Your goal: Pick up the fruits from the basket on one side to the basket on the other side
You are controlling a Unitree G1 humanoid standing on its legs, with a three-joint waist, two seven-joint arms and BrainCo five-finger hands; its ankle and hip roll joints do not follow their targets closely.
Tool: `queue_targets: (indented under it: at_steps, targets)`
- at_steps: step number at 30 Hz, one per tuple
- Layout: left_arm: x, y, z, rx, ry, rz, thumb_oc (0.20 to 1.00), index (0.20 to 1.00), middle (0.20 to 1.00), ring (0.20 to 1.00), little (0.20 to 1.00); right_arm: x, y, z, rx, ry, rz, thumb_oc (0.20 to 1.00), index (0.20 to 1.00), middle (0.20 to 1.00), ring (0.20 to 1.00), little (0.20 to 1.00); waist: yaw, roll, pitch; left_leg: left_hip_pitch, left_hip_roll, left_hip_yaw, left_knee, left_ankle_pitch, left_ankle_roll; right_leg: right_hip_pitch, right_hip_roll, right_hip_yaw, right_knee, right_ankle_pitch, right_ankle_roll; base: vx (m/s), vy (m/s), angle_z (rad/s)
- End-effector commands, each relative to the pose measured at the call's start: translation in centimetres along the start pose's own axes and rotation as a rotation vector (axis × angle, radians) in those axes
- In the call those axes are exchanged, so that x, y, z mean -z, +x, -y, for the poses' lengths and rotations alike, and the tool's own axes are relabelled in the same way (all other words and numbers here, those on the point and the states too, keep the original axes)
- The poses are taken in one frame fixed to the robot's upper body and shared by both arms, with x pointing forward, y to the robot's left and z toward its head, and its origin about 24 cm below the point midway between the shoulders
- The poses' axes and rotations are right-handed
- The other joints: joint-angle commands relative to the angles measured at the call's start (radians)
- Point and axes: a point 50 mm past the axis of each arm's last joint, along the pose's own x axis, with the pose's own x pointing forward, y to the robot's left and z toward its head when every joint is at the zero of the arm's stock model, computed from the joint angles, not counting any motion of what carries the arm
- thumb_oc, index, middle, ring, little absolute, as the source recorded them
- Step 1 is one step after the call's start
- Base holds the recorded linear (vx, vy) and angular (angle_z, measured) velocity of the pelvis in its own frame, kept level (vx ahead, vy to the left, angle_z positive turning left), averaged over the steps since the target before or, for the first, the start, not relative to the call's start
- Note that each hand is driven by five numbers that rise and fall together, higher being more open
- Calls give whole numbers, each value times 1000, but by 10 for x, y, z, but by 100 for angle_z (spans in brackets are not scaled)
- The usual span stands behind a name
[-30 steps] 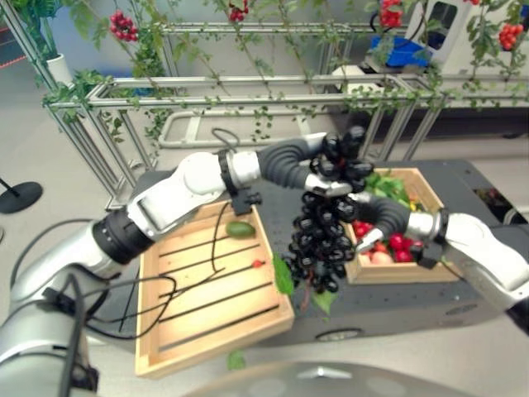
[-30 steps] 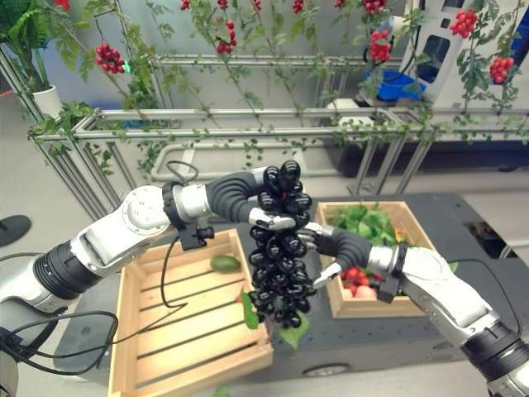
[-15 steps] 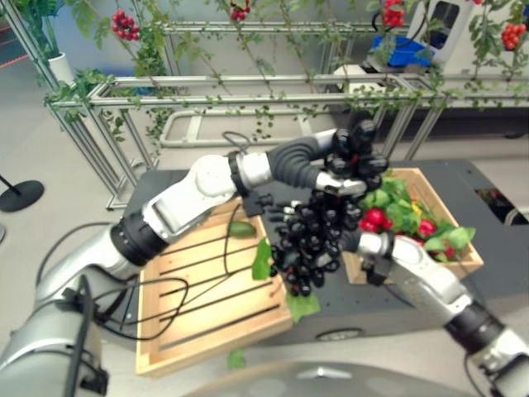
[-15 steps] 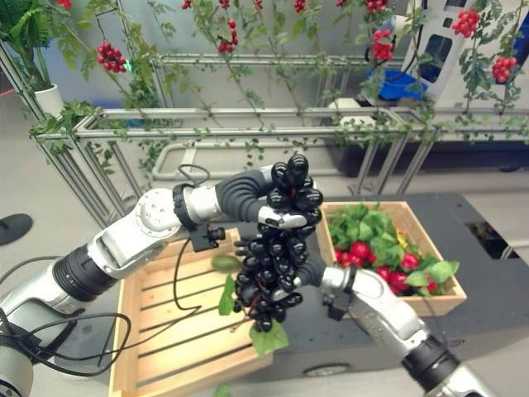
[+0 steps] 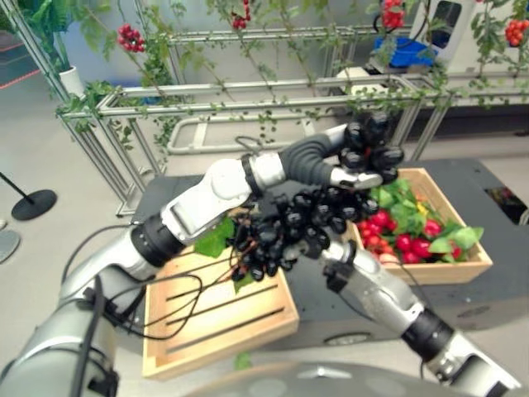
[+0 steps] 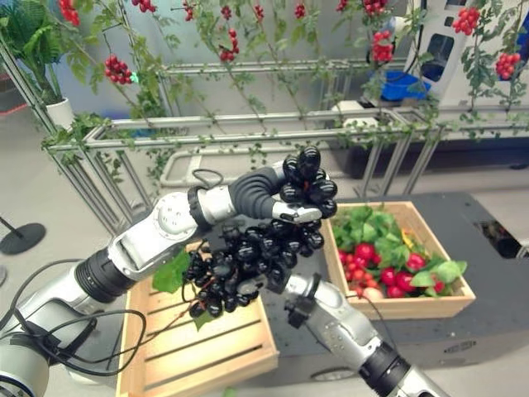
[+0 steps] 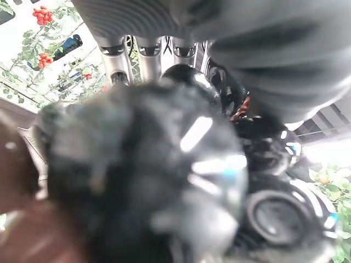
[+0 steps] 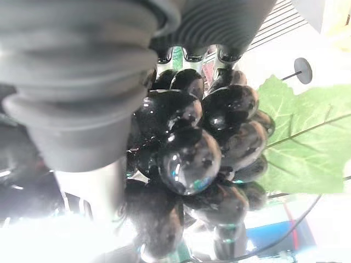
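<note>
Left eye view; left hand (image 5: 362,169) grasps black grapes (image 5: 289,231)

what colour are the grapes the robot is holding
Glossy black, with green leaves attached. The grapes show best in the right wrist view.

We see glossy black grapes (image 6: 248,260) with green leaves (image 6: 172,273), pale wooden crates (image 6: 248,351), and red fruit (image 6: 364,252).
</note>
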Motion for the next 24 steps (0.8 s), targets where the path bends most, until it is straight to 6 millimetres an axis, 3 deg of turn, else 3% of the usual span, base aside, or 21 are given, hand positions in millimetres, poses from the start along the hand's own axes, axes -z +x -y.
queue_targets:
  at_steps: [1, 4, 5, 6, 7, 8, 24]
  targets:
    - [-16, 4, -37, -170, 59, 108, 200, 200, 200, 200, 200, -16, 22, -14, -106, 19, 112, 1000, 1000, 1000, 1000, 1000, 7, -49, -11, 6, -75, 15, 14, -84, 62, -20, -38, -4, 81, -50, 88, 0, 0, 0]
    - [-15, 3, -36, -172, 55, 104, 200, 200, 200, 200, 200, -14, 19, -14, -97, 58, 119, 1000, 1000, 1000, 1000, 1000, 7, -48, -13, 5, -76, 13, 14, -84, 61, -20, -39, -5, 80, -50, 88, 0, 0, 0]
    - [-15, 3, -37, -173, 54, 102, 200, 200, 200, 200, 200, -14, 17, -13, -88, 62, 124, 953, 953, 953, 953, 953, 6, -49, -12, 5, -77, 13, 14, -84, 61, -20, -39, -5, 81, -50, 88, 0, 0, 0]
    - [-15, 3, -37, -173, 54, 102, 200, 200, 200, 200, 200, -14, 17, -13, -88, 62, 124, 740, 740, 740, 740, 740, 6, -49, -12, 5, -77, 13, 14, -84, 61, -21, -39, -5, 81, -50, 88, 0, 0, 0]
    - [-15, 2, -37, -179, 54, 106, 200, 200, 200, 200, 200, -14, 15, -12, -80, 71, 132, 304, 304, 304, 304, 304, 6, -49, -11, 5, -77, 13, 14, -85, 61, -20, -39, -5, 80, -50, 88, 0, 0, 0]
    - [-15, 2, -37, -183, 55, 108, 200, 200, 200, 200, 200, -15, 15, -12, -76, 79, 140, 200, 200, 200, 200, 200, 6, -49, -12, 5, -77, 13, 14, -85, 61, -20, -40, -5, 81, -50, 88, 0, 0, 0]
    - [-14, 0, -37, -210, 46, 116, 200, 200, 200, 200, 200, -15, 13, -11, -49, 114, 171, 200, 200, 200, 200, 200, 3, -54, -12, 5, -74, 14, 14, -88, 61, -19, -37, 1, 76, -50, 87, 0, 0, 0]
